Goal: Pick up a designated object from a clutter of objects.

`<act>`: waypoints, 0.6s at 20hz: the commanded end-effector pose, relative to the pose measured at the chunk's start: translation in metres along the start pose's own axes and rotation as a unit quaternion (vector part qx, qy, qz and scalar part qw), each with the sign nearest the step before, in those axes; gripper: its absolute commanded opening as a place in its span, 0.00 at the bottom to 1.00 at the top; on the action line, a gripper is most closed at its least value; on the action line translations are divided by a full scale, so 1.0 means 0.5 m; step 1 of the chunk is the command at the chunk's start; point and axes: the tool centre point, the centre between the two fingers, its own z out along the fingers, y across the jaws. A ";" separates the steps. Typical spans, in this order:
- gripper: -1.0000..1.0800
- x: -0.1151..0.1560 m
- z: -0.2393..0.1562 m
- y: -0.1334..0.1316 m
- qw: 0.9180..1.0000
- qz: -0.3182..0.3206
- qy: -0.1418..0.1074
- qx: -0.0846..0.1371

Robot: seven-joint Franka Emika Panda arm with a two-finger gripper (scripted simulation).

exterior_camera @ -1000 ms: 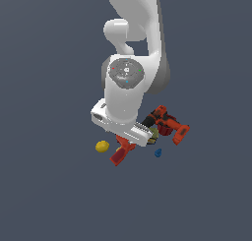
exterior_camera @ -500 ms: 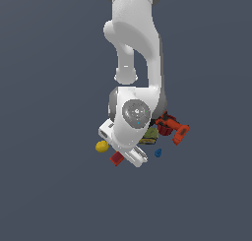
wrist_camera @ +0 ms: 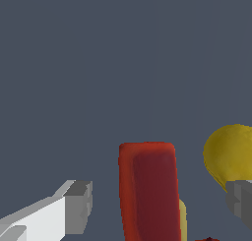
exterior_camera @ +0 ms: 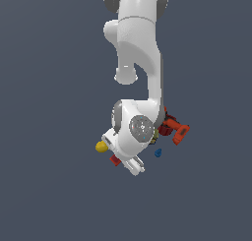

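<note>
The small all-red drill (wrist_camera: 147, 191) lies on the floor between my two fingers, apart from both. In the exterior view only a red corner of it (exterior_camera: 115, 160) shows below my hand. My gripper (wrist_camera: 157, 201) is open and low over it, with one finger (wrist_camera: 74, 205) on one side and the other finger (wrist_camera: 240, 200) on the far side. In the exterior view my hand (exterior_camera: 132, 162) hides most of the clutter.
The yellow lump (exterior_camera: 101, 146) lies just beside my hand and close to one finger in the wrist view (wrist_camera: 230, 154). A tiny blue piece (exterior_camera: 158, 153), the larger orange-and-black drill (exterior_camera: 174, 129) and an olive-green thing (exterior_camera: 155, 135) lie on the exterior view's right.
The arm has come down and the hand has turned over the small red drill. The drill showed clearly below the hand before; now the hand covers nearly all of it.
</note>
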 end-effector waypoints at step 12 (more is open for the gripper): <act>1.00 0.001 0.052 -0.004 1.000 0.008 0.004 -0.004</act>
